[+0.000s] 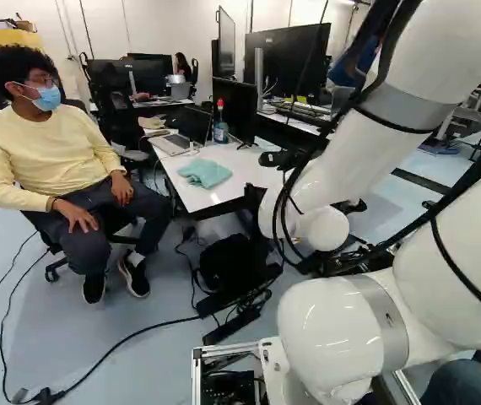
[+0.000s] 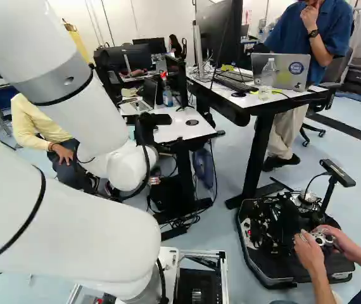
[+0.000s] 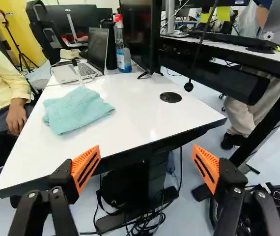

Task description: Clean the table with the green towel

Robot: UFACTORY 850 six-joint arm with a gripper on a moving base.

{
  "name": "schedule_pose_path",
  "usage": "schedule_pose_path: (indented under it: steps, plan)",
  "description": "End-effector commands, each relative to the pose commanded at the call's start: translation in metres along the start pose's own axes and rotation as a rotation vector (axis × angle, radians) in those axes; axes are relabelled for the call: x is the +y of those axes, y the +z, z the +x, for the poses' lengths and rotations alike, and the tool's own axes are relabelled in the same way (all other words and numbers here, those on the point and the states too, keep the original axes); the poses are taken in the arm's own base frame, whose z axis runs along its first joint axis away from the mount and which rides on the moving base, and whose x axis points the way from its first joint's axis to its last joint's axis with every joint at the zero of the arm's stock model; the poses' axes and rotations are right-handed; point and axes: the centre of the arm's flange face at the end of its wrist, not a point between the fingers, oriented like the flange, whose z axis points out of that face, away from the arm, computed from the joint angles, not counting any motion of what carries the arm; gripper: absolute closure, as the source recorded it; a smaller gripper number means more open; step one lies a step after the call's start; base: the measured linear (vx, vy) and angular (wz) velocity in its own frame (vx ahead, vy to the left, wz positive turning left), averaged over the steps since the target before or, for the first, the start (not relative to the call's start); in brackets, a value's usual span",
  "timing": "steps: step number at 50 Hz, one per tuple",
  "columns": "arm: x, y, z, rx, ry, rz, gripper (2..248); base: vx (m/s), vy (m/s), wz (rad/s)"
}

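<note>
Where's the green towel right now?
The green towel lies on the white table, ahead of the open gripper in the wrist view, just on the near side of the open laptop.

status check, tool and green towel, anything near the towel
Black two-fingered tool open, empty. Folded pale green cloth towel on white table. Open grey laptop and red-topped clear plastic bottle beyond it.

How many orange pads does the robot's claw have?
2. One orange pad is on the finger nearer the green towel; the other pad is on the opposite finger. The claw is open, with a gap between them.
</note>
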Motion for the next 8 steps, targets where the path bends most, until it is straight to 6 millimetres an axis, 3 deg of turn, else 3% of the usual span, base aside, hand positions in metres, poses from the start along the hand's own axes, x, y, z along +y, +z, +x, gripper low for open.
schedule_pose_path:
  steps: [8]
  plan:
    - [0.0, 0.0, 0.0, 0.0, 0.0, 0.0, 3, 0.0, 0.0, 0.0]
